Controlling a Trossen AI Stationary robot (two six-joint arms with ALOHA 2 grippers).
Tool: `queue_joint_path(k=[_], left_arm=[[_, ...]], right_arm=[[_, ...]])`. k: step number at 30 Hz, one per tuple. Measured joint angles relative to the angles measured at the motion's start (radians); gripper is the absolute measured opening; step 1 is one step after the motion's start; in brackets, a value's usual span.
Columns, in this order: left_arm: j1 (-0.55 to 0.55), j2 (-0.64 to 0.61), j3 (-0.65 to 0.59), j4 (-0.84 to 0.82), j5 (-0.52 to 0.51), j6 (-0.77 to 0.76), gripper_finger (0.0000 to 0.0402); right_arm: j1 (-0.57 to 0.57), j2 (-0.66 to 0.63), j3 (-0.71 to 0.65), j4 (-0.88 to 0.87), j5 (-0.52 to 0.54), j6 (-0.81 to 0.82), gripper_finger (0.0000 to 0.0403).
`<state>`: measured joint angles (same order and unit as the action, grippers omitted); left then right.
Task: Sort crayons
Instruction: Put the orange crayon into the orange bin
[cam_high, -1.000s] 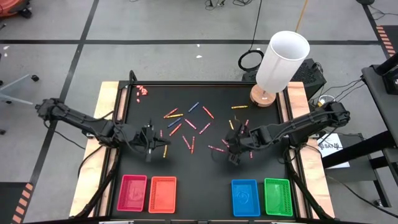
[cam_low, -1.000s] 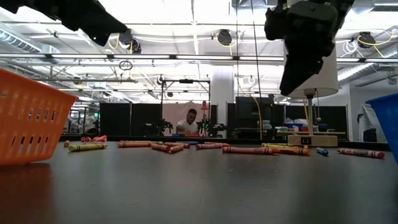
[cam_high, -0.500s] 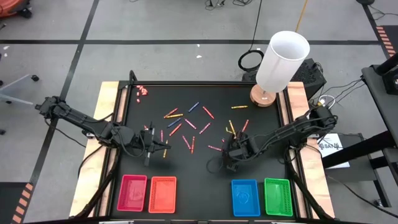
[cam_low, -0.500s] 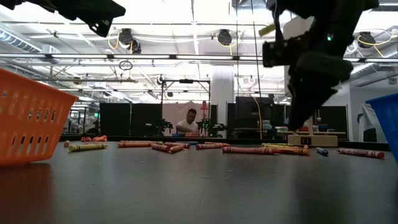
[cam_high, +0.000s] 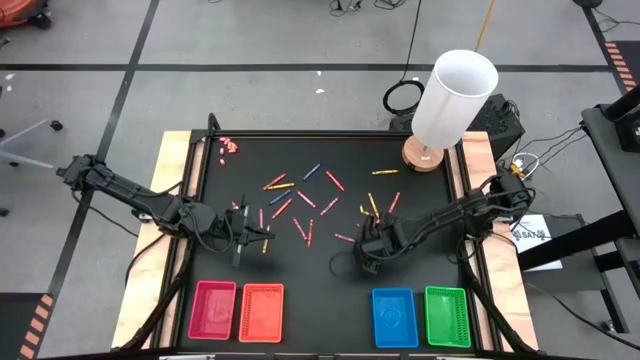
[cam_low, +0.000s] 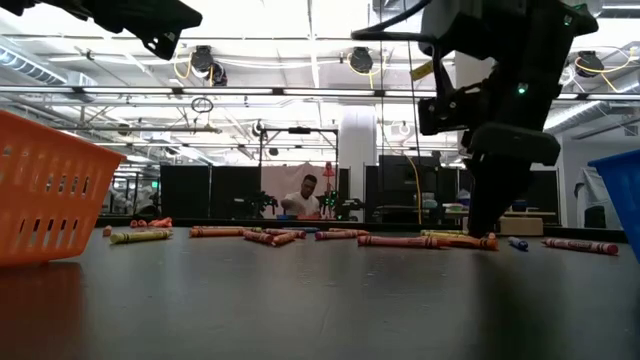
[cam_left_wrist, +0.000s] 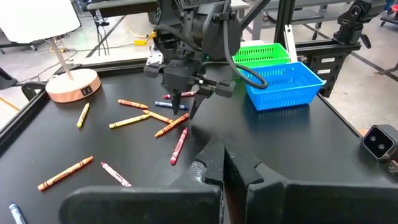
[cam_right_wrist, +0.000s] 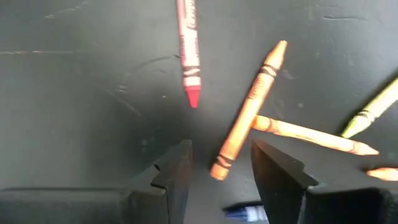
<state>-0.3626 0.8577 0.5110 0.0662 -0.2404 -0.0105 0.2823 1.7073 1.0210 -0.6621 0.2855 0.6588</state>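
Crayons (cam_high: 300, 200) in red, pink, orange, blue and yellow lie scattered flat on the black mat. My right gripper (cam_right_wrist: 219, 158) is open and points steeply down, low over the mat right of the middle (cam_high: 367, 246). Its fingers stand on either side of the near end of an orange crayon (cam_right_wrist: 249, 106), and I see no touch. A red crayon (cam_right_wrist: 188, 50) lies just beyond it. My left gripper (cam_left_wrist: 222, 163) is shut on nothing and hovers over the mat's left part (cam_high: 240, 237), beside a yellow-orange crayon (cam_high: 265, 243).
Four trays stand along the near edge: pink-red (cam_high: 213, 310), orange (cam_high: 261, 312), blue (cam_high: 394, 317) and green (cam_high: 447, 316). A white lamp (cam_high: 450, 95) stands at the far right corner. Small pink bits (cam_high: 229, 146) lie at the far left. A person sits far behind the table (cam_low: 309, 197).
My right gripper has come down toward the mat and tipped steeper, ending low over the orange crayon. The crayons have not moved.
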Motion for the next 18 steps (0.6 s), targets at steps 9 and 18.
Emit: queue_joint_path(k=[9, 18], left_arm=[[0.0, 0.0, 0.0, -0.001, -0.001, 0.0, 0.0], [0.0, 0.0, 0.0, 0.0, -0.004, -0.002, 0.0]], right_arm=[[-0.04, 0.056, 0.003, 0.011, -0.048, 0.03, 0.0153], [-0.041, 0.103, 0.004, 0.019, -0.071, 0.035, 0.0096]])
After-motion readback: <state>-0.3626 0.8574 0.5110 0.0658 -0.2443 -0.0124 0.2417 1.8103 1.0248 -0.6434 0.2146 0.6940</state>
